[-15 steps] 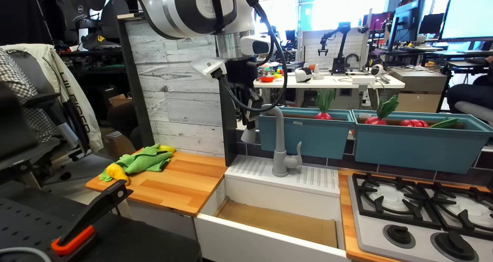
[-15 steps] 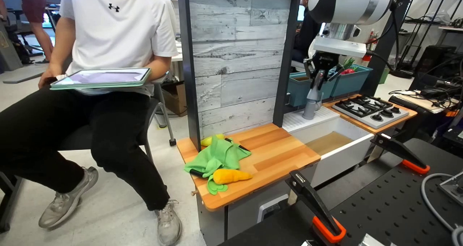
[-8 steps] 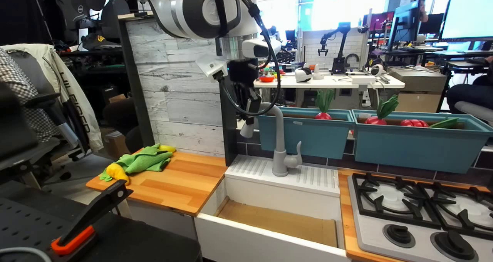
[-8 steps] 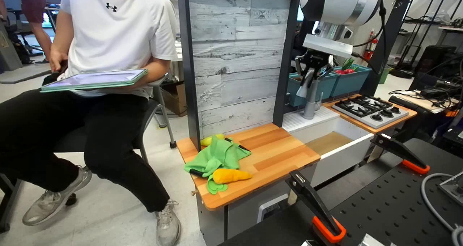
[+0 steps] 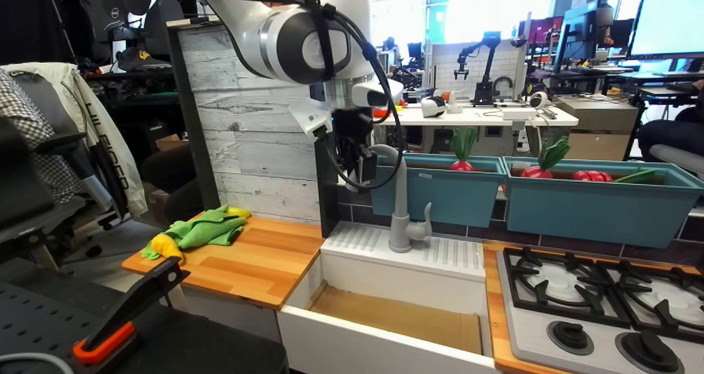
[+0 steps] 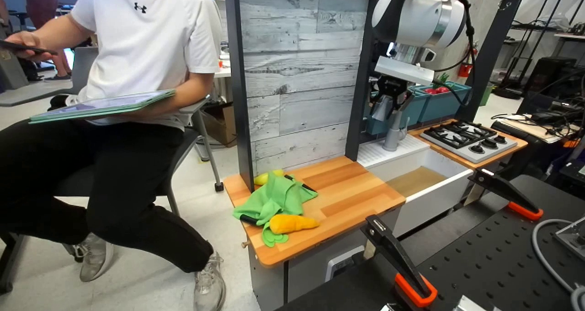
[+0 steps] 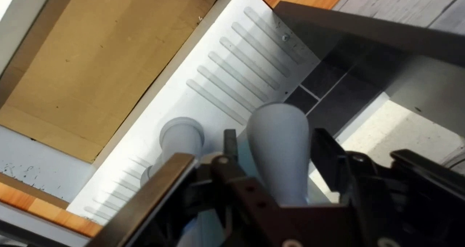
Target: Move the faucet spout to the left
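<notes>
Plainly spread apart at the tool [image 7: 274, 140], either side of the faucet spout [image 7: 279, 150], with long axis roughly along the fingers [image 7: 328, 163] — so probably swung by sweeping across that line. Beyond, reads HILFIGER on a pale jacket [image 5: 121, 148] — Under Armour emblem [image 6: 140, 8] on a white shirt [image 6: 151, 41].

Faucet spout [image 5: 401, 192]: you saw plain, even grey.
Claw [image 7: 276, 141]: yours was mostly black.
Bench [image 6: 356, 201]: you had orange-brown wood in lighter and darker strips.
Cloth [image 6: 283, 192]: you saw bright green.
Carrot-shaped toy [image 6: 292, 223]: it looked yellow-orange to you.
Wall panel [image 6: 306, 87]: you faced pale grey-white boards, streaked with darker grain and knots.
Planters [image 5: 459, 198]: you saw both in dull teal.
Stove [image 5: 529, 320]: yours was grey with black grates [image 5: 540, 292] and black knobs [image 5: 570, 333].
Drainboard [image 7: 178, 98]: you had white, striped in light grey.
</notes>
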{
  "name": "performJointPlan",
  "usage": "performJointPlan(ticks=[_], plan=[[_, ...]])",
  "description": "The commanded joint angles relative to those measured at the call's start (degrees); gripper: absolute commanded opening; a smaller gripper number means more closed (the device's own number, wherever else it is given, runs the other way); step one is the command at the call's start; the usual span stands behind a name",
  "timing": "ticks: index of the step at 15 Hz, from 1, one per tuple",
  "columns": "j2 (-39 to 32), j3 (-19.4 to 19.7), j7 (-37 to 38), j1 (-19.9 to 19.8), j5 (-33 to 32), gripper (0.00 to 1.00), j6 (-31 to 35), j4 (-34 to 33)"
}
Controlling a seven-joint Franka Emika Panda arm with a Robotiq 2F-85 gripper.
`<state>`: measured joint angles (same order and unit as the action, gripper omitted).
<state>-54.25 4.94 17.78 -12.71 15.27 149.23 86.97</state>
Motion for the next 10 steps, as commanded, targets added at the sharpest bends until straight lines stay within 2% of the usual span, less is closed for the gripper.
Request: performJointPlan(ticks=[1, 3, 10], plan=[[-4.91, -1.43, -1.85, -0.74, 0.96, 0.88, 1.72, -5.47], [-5.09, -1.64, -2.23, -0.84, 0.90, 1.00, 1.88, -5.18], [-1.77, -1.59, -3.49, -0.71, 0.80, 1.00, 3.56, -0.96]])
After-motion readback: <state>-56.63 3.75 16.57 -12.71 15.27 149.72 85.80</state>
